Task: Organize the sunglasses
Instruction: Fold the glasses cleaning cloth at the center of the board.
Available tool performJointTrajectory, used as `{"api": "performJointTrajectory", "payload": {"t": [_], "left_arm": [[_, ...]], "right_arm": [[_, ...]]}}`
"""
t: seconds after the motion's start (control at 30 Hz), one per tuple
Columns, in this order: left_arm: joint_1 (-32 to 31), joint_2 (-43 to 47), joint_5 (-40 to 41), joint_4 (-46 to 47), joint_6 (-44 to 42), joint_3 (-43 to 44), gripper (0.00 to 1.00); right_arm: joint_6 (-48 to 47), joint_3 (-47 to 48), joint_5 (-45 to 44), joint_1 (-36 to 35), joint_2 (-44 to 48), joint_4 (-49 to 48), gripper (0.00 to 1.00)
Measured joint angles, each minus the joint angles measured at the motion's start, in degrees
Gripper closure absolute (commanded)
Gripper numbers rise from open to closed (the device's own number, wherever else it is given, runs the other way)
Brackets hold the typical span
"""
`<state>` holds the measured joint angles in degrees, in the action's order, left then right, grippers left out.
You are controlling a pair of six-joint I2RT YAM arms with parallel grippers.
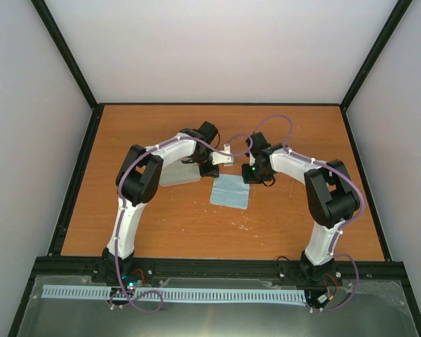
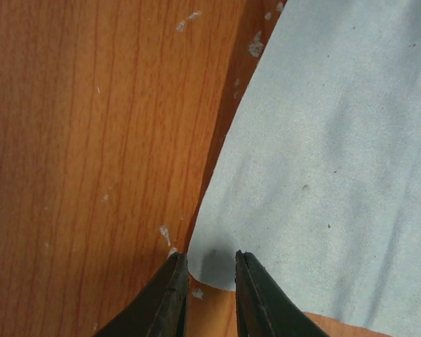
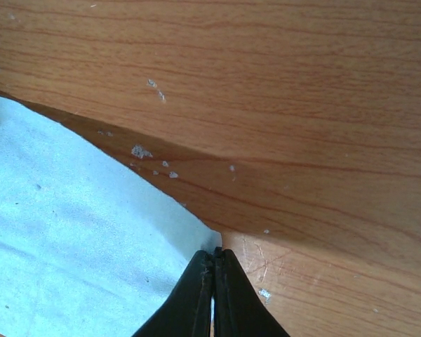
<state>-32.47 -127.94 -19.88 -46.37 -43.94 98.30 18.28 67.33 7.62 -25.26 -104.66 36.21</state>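
The right hand [image 3: 213,250] is pressed shut, with a corner of the light blue cloth [image 3: 70,232] seemingly pinched at its tips. The left hand [image 2: 208,255] stands narrowly apart, straddling another corner at the lower centre of its view without clamping it. I judge the left should close fully on that corner before either lifts, then both rise evenly off the tabletop [image 2: 91,140]. The sunglasses cannot be made out in any view, so I cannot tell where they lie.
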Motion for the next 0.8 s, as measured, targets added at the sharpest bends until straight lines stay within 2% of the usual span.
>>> {"api": "performJointTrajectory", "payload": {"t": [0.2, 0.53, 0.8], "left_arm": [[-0.02, -0.48, 0.00, 0.07, -0.17, -0.07, 0.80], [-0.09, -0.70, -0.24, 0.74, -0.37, -0.11, 0.99], [-0.09, -0.79, -1.11, 0.90, -0.44, -0.11, 0.99]], "right_arm": [[0.04, -0.17, 0.02, 0.15, 0.00, 0.02, 0.97], [0.02, -0.17, 0.09, 0.15, 0.00, 0.00, 0.97], [0.02, -0.17, -0.02, 0.15, 0.00, -0.02, 0.97]]}}
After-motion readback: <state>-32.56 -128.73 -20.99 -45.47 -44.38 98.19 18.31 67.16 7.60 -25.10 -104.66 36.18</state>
